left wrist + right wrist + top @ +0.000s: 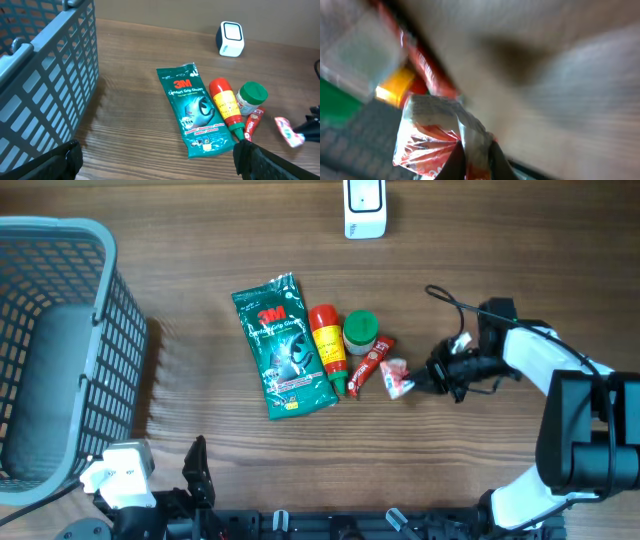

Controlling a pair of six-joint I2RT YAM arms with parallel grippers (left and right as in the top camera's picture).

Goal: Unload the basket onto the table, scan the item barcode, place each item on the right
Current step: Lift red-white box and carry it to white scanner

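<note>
small crinkly red-and-white packet (396,376), shiny wrapper, one end pinched tight in the right gripper (420,379), beside a red tube (368,366), left gripper (156,162) wide open, empty

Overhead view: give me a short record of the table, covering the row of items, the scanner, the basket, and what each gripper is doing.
scanner: white scanner, at the far table edge
basket: grey basket, on the robot's left
item row, left to right: 3M packet, red bottle, green-lidded jar, red tube, sachet
right gripper: shut on the sachet's edge
left gripper: open, empty, near the basket
sachet off the table: cannot tell
</note>
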